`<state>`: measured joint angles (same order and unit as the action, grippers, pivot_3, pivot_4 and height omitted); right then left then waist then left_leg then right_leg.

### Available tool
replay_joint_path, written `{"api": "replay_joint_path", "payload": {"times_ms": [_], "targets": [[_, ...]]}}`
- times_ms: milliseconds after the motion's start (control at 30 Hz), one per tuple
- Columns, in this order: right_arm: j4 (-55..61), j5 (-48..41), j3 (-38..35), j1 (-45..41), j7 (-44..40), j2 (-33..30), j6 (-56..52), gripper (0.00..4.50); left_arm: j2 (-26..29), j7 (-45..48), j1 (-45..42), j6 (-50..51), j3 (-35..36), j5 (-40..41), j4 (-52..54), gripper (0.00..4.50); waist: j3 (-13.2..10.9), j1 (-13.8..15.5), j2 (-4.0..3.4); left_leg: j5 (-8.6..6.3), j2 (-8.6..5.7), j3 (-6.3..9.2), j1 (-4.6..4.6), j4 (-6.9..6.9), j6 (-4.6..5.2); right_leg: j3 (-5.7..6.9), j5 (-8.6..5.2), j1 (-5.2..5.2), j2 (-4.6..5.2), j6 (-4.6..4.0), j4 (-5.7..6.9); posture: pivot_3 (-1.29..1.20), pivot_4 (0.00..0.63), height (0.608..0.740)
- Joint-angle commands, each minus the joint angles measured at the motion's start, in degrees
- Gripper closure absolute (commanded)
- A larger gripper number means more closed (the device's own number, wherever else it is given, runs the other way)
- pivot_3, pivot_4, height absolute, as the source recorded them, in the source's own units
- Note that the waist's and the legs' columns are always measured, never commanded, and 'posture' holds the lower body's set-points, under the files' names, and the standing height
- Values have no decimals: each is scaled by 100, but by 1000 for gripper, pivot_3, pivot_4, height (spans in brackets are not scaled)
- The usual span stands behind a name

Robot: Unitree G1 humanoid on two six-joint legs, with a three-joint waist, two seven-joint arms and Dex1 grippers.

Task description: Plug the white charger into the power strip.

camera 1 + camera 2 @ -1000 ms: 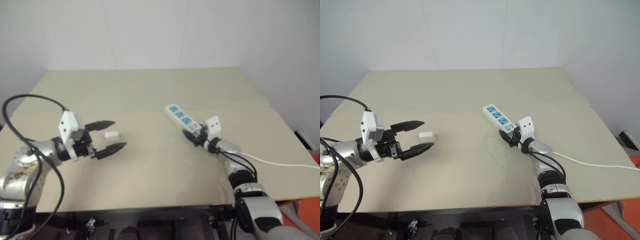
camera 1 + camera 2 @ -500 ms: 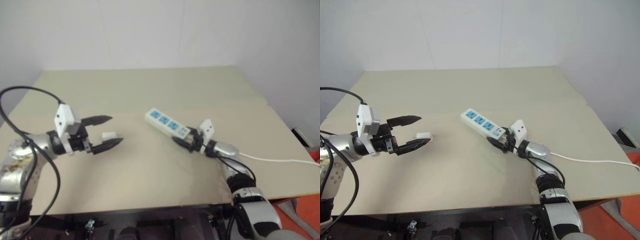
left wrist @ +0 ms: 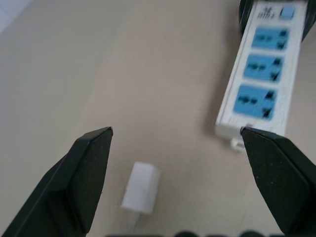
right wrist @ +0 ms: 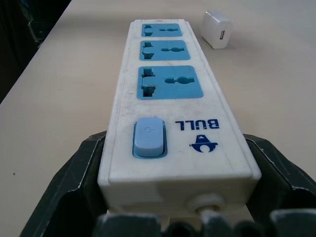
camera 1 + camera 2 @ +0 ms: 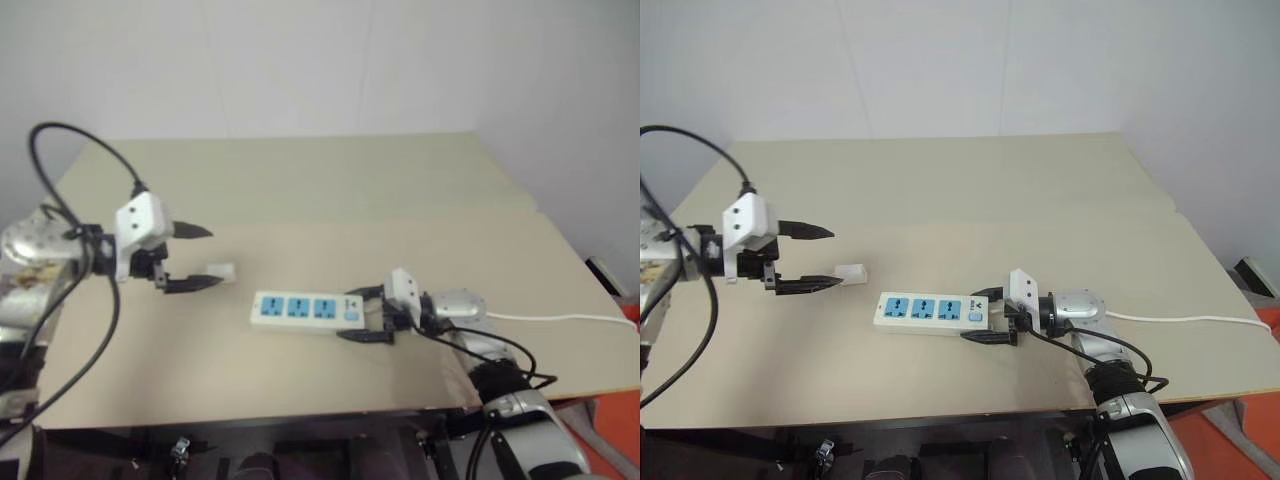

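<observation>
My right gripper (image 5: pixel 985 318) fingers pinch the power strip (image 5: pixel 930 311) at its switch end. My left gripper (image 5: pixel 815 258) fingers stand spread near the white charger (image 5: pixel 851 272). I judge it light, rigid and slick; grip its flat sides.

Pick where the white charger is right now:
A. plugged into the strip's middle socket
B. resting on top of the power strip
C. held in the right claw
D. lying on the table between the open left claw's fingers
D: the white charger lies on the table between the open left claw's fingers, apart from the power strip.
</observation>
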<state>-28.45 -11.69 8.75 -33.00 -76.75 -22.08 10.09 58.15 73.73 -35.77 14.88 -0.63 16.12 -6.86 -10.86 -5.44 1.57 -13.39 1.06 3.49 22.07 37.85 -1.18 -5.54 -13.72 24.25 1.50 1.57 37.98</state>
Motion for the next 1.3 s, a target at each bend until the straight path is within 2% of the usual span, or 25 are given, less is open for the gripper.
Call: {"api": "replay_joint_path", "payload": {"times_ms": [33,167,300,433,567,733,900,1000,1300], "targets": [[-73,-40,-55,-200,47,58,162,1076,-24,89,-734,-203,-613,-806,-541,0,0,1,0,0,0,0,0,0,0,-1,0,0,0,0,-1,0,150,740],[-232,-2,-62,-288,76,106,166,1076,-416,539,-2018,-892,-1484,-1725,-2018,0,-1,7,1,0,-3,1,5,1,0,0,0,2,0,0,-1,0,150,740],[-245,69,-107,-325,200,94,88,1076,-904,1095,-3210,-2019,-2296,-2631,-3781,0,-1,3,1,0,-6,0,11,3,0,0,0,8,0,0,-2,0,150,740],[-54,-65,-275,-309,477,100,-120,1076,-1470,975,-3933,-2724,-2959,-3553,-5260,0,-1,-8,2,0,-9,0,16,3,1,-4,0,12,2,1,0,0,150,740],[185,-104,-278,-172,537,25,-209,1076,-1987,807,-4235,-2987,-3205,-4019,-6019,0,-3,-1,5,0,-10,2,20,4,1,-4,-1,13,2,4,2,0,150,740],[586,-159,-293,63,701,17,-369,1076,-2483,231,-4235,-2924,-3283,-4427,-6416,0,-4,3,7,0,-12,4,27,5,1,-4,-2,15,6,8,1,0,150,740],[847,-199,-293,215,833,-24,-508,1076,-2706,93,-4170,-2843,-3236,-4546,-6571,0,-5,-3,9,0,-17,4,25,9,1,-6,0,13,9,13,4,0,150,740],[954,-228,-301,281,932,-43,-565,1076,-2771,140,-4073,-2842,-3248,-4600,-6582,584,-5,5,9,0,-16,5,23,9,1,-6,0,13,8,14,7,0,150,740],[1053,-205,-233,369,1097,-69,-615,1076,-2747,325,-4024,-2867,-3254,-4643,-6552,3428,-5,19,9,0,-18,6,21,10,2,-5,0,9,9,15,7,0,150,740]]}}
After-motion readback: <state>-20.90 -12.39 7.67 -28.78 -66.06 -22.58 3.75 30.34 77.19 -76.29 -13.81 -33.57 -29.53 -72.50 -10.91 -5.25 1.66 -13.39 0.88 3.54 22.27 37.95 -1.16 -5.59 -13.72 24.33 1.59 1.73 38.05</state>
